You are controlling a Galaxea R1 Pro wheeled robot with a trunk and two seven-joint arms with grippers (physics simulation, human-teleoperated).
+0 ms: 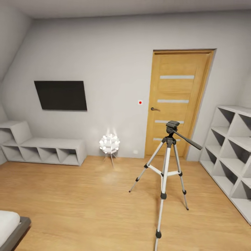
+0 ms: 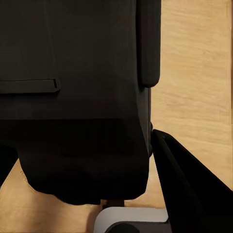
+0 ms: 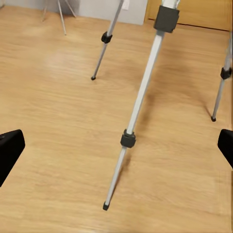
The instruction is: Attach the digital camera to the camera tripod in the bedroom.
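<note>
Left hand (image 2: 145, 145) is gripping a black body, seemingly the digital camera (image 2: 73, 97); right hand (image 3: 116, 145) is hanging wide open, empty. Robot should be steering toward the camera tripod (image 1: 167, 153) at one o'clock, raising the camera squarely over its head.

A flat black TV (image 1: 60, 95) hangs on the grey wall (image 1: 111, 55). Under it sits a low white shelf (image 1: 42, 146). A little white ball lamp (image 1: 109, 143) glows on the wood floor (image 1: 76, 209) — near the oak door (image 1: 176, 101). Tall white cube shelves (image 1: 232, 153) stand at the right, and a bed corner (image 1: 12, 226) pokes in.
</note>
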